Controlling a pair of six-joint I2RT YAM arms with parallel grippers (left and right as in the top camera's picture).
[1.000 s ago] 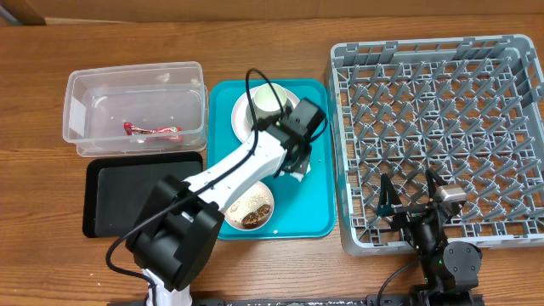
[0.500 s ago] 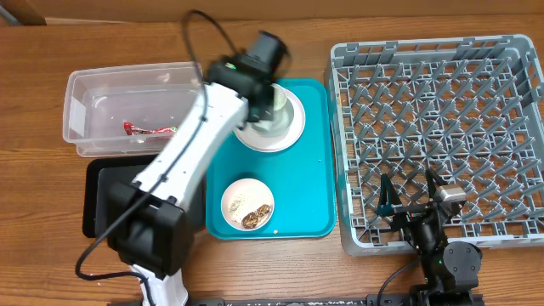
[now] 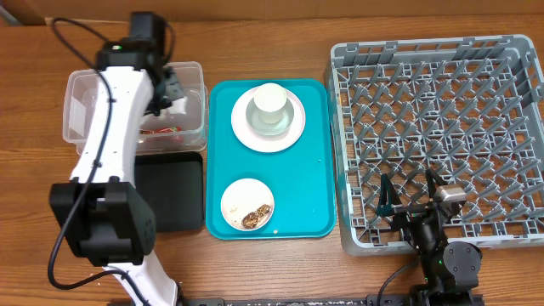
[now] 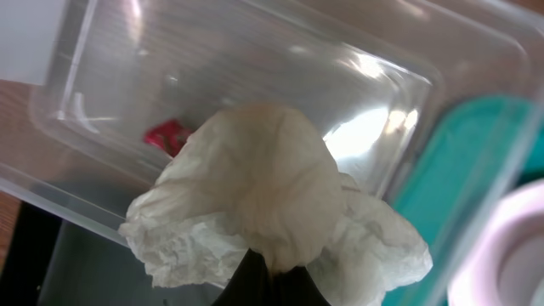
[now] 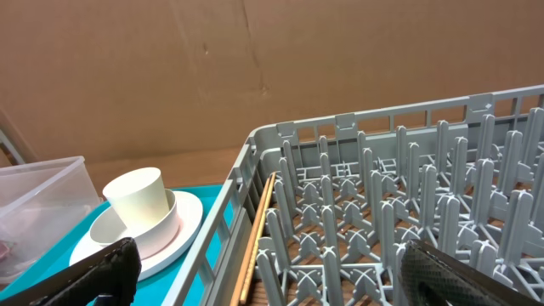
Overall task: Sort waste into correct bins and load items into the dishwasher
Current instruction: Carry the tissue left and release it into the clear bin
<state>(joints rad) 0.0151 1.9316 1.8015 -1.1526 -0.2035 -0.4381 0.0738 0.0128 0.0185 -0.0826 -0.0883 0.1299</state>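
White crumpled napkin [image 4: 272,195] is pinched at its lower fold by the left gripper [image 4: 268,276], whose jaws are closed tightly on the paper. It is held in the air above the clear plastic bin [image 3: 85,93], which is found at about 10 o'clock on the worktop. It is probably held there so that it can fall inside when released. One red wrapper [image 4: 167,136] is already lying on the bottom of this bin, so it is judged to be the place for dry waste. A black tray [image 3: 174,191] is placed just beside it, toward 8 o'clock.

At the centre a teal tray [image 3: 306,187] is seen. On it a cup [image 3: 270,99] is standing on a plate [image 3: 289,132] at 12 o'clock, and a small plate [image 3: 231,194] with food scraps [image 3: 253,217] is set at 6 o'clock. These items are not yet sorted.

The right gripper [image 3: 410,200] is parked at 5 o'clock with its fingers spread apart and nothing between them, near the front edge of the grey dish rack [image 3: 425,44]. It seems to be kept there ready for loading.
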